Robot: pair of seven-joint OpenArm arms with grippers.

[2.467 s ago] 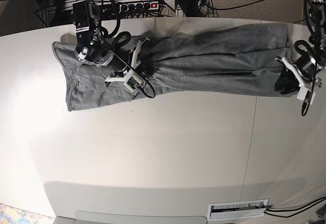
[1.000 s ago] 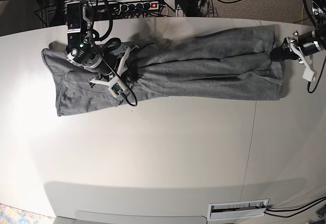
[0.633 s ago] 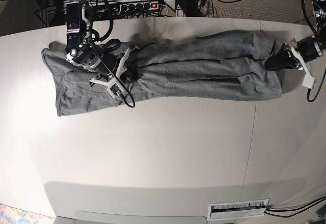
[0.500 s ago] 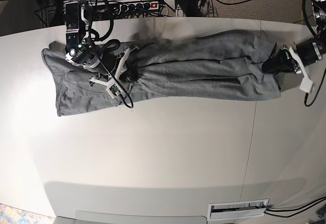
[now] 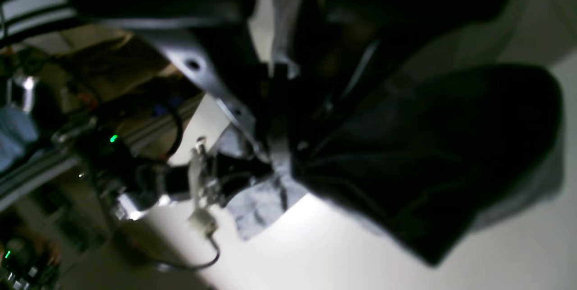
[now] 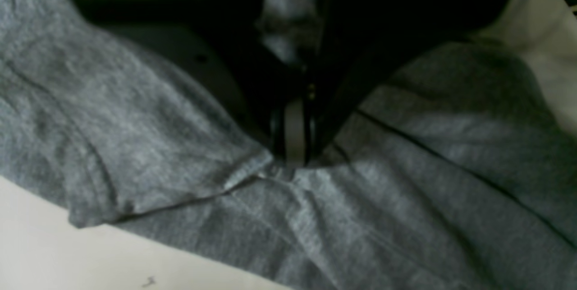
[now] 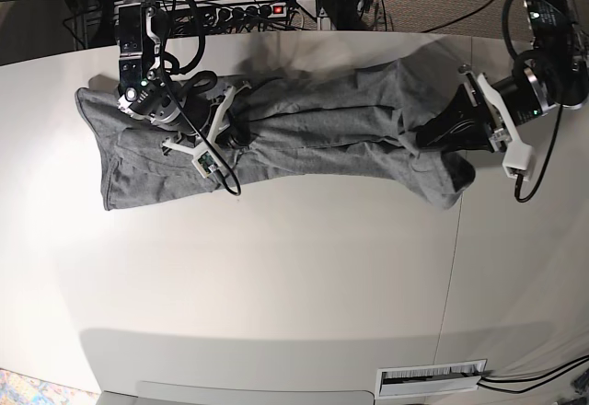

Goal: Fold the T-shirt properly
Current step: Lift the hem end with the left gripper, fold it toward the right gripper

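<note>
Left pincer: grips one end of the T-shirt, raised off the table. Right pincer: closed, against cloth, near the table's far side. Lies lengthwise there; narrow strip made, end-to-end fold apparently barely begun, tidying left. Soft heather-grey knit, matte, loosely creased, stitched hem.

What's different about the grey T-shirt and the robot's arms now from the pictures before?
The left gripper has moved in toward the middle of the table, carrying the T-shirt's end along. That end has lifted and is folding inward, so the shirt looks shorter. The right gripper has stayed on the shirt in about the same place since a second ago, and the shirt's other end stayed flat.
</note>
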